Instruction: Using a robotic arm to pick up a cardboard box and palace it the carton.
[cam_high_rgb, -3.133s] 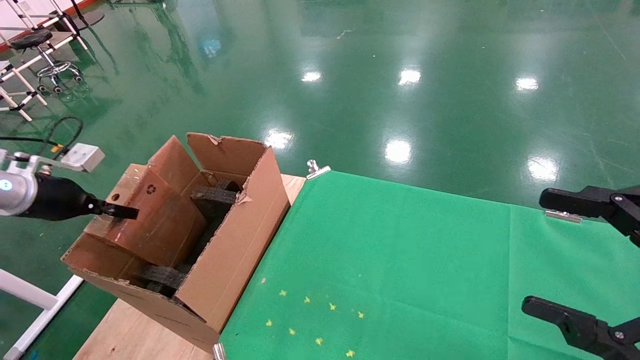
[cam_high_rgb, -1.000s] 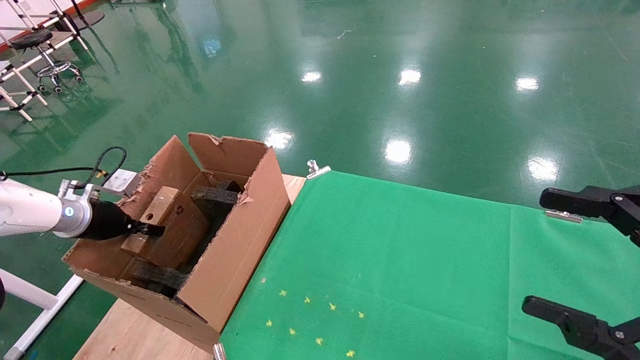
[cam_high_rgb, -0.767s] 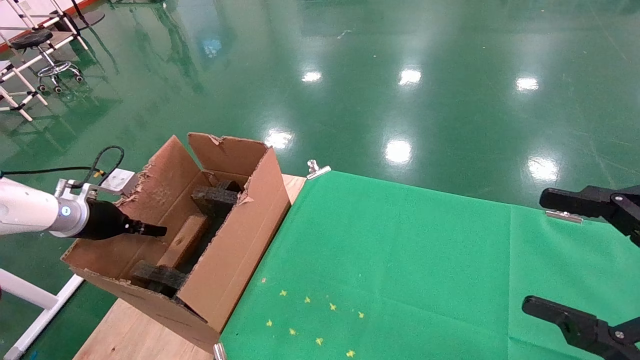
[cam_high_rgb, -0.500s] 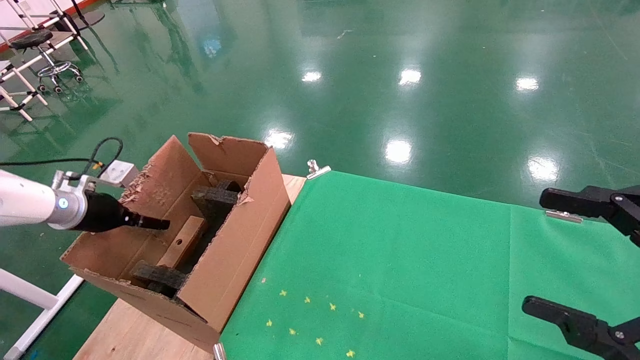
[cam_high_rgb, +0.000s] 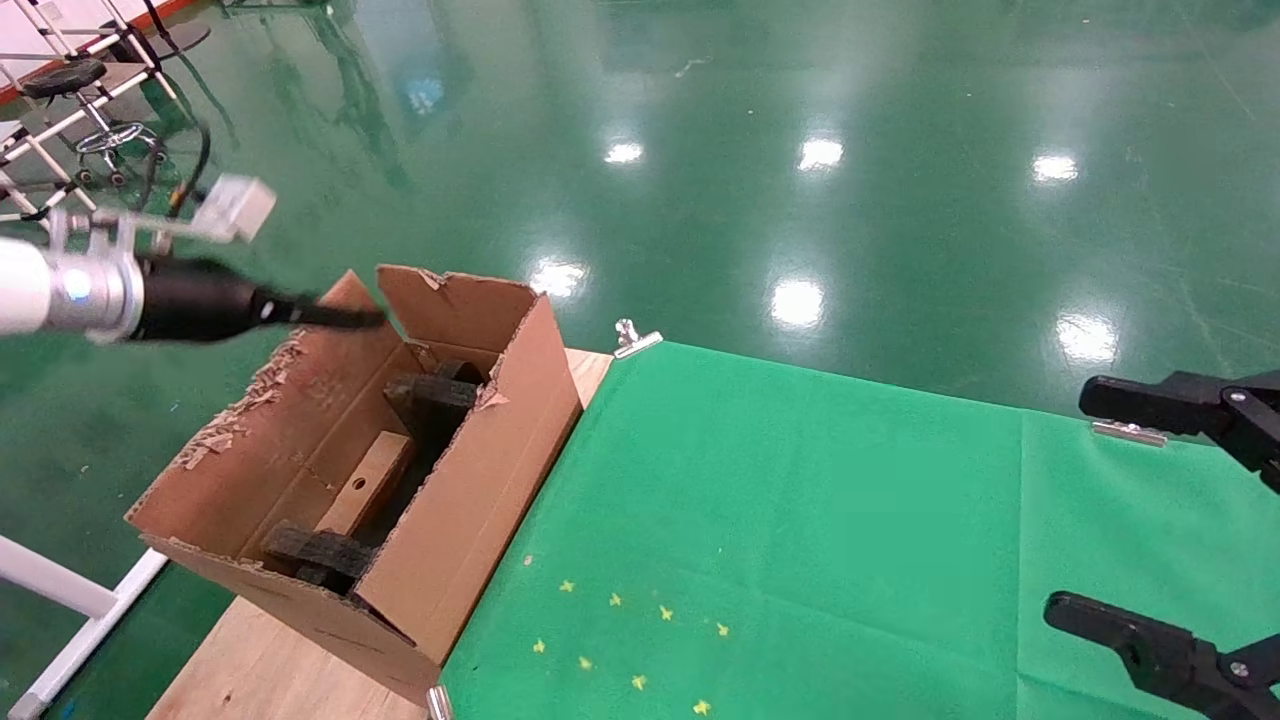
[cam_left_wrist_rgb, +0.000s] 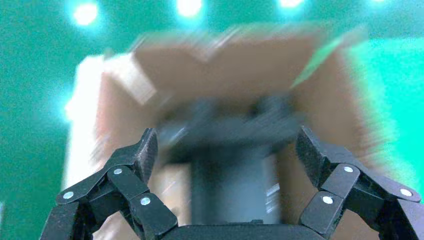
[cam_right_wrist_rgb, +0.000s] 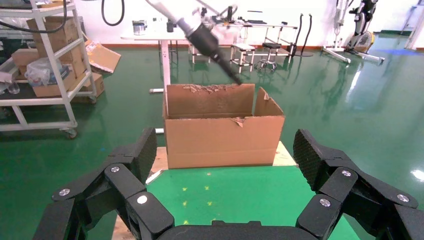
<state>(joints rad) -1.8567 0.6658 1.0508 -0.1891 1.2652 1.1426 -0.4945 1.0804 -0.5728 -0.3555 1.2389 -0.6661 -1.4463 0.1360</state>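
The small cardboard box (cam_high_rgb: 372, 478) lies inside the carton (cam_high_rgb: 470, 500), between the black foam blocks (cam_high_rgb: 432, 396), its round hole facing up. The robotic arm's left gripper (cam_high_rgb: 352, 318) is open and empty, raised above the carton's far left flap. In the left wrist view the left gripper (cam_left_wrist_rgb: 225, 150) has its fingers wide apart over the blurred carton (cam_left_wrist_rgb: 225, 75). My right gripper (cam_high_rgb: 1075, 500) is open and empty, parked at the table's right side. In the right wrist view the right gripper (cam_right_wrist_rgb: 225, 150) faces the carton (cam_right_wrist_rgb: 222, 135) and the left arm (cam_right_wrist_rgb: 210, 42).
The carton stands on the wooden table (cam_high_rgb: 260, 670) beside a green cloth (cam_high_rgb: 800, 520) held by metal clips (cam_high_rgb: 632, 338). Yellow star marks (cam_high_rgb: 620, 640) lie near the cloth's front. A white frame (cam_high_rgb: 60, 600) stands below left. A stool (cam_high_rgb: 90, 110) stands far left.
My left gripper let go of the small box, which dropped down between the foam blocks. The gripper then rose up and out of the carton. The right arm has not moved.
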